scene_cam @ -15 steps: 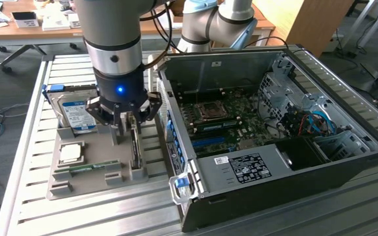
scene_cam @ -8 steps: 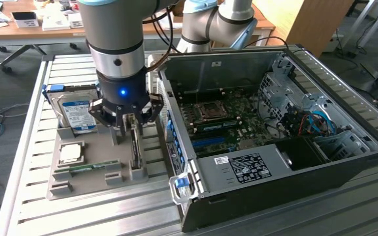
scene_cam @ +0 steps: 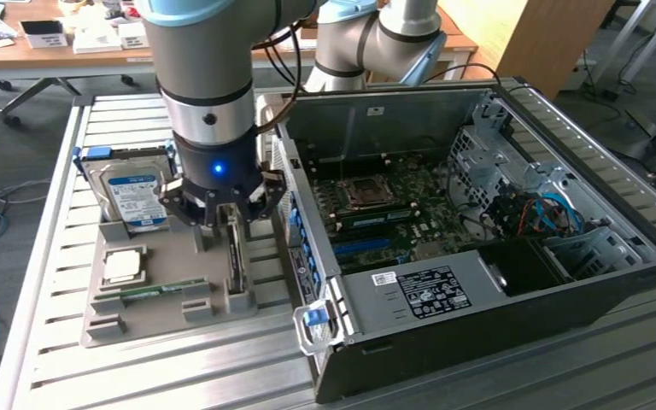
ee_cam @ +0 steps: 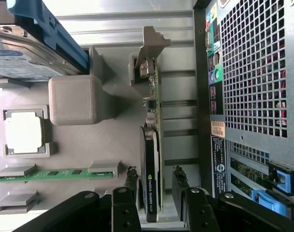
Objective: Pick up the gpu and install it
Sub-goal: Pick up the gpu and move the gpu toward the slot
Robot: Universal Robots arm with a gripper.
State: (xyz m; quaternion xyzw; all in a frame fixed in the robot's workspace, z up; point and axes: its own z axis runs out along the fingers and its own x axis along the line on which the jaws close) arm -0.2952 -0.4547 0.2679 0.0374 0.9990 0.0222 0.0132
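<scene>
While your fingers (ee_cam: 131, 187) stand partly open, one on either side of the gpu (ee_cam: 152, 164), a sliver of gap shows along each face and nothing is held. That card stands on edge in the grey holder tray (scene_cam: 157, 318). The computer case (ee_cam: 253, 72) sits near one finger. On the other side, the memory stick (ee_cam: 55, 174) and hard drive (scene_cam: 132, 198) lie well apart.

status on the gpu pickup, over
Gripper open, fingers straddling the gpu, gaps both sides. It stands on edge in the gray holder, not gripped. Nearby hard drive and computer case flank it, neither between the fingers.
</scene>
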